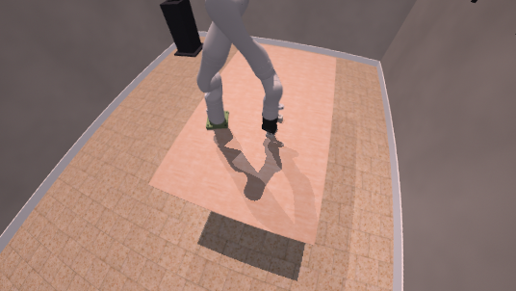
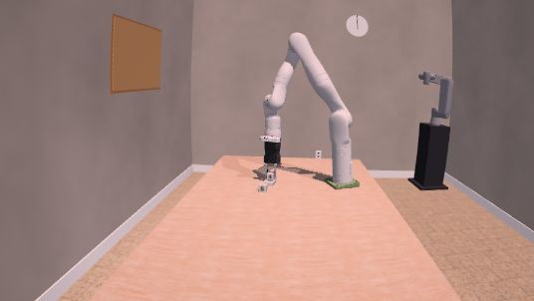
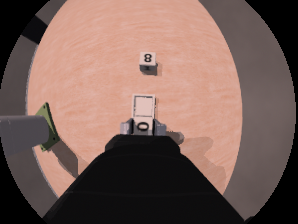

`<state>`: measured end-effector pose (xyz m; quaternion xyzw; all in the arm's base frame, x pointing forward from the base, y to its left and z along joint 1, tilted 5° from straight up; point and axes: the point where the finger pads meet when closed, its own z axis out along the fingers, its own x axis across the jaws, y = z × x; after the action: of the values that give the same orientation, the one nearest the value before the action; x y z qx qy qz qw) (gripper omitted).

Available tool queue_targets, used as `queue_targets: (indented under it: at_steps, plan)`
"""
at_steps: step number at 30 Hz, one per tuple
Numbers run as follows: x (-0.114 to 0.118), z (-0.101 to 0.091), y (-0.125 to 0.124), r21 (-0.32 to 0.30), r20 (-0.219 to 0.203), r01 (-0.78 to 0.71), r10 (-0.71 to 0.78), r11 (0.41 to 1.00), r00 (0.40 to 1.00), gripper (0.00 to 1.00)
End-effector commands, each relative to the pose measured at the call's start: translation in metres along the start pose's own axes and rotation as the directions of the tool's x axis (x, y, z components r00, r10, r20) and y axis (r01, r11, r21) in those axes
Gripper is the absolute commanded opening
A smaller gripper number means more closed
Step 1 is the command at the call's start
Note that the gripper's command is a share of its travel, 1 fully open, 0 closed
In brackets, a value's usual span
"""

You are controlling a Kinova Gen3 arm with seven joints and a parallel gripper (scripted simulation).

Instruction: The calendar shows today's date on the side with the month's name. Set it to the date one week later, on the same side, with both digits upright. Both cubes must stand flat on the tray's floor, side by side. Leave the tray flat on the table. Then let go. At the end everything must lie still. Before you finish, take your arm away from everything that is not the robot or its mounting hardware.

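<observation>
My gripper (image 2: 271, 171) points straight down over the long table and is shut on a white calendar cube (image 3: 144, 106), held a little above the table top. The cube's face toward the wrist camera shows a 0. The gripper also shows in the top view (image 1: 270, 127), where the cube is hidden. A second white cube (image 3: 148, 60) stands alone on the table just beyond it, with an 8 on its upper face; it also shows in the exterior view (image 2: 262, 187). I see the white tray at the gripper's fingers, but no month name in any view.
The arm's green base plate (image 2: 343, 183) sits on the table to the right of the gripper in the exterior view. A black pedestal (image 2: 430, 155) with a small second arm stands on the floor at the far right.
</observation>
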<state>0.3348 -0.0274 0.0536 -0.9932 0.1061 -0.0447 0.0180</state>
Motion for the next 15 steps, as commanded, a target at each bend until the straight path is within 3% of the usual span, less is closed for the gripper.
queue_targets:
  at_steps: [1, 15]
  plan:
    - [-0.0006, 0.0015, -0.0010, 0.001, 0.002, 0.003, -0.003, 1.000, 1.000, 0.60]
    - [-0.0006, 0.0045, -0.0010, 0.001, 0.002, 0.003, -0.003, 1.000, 1.000, 0.60]
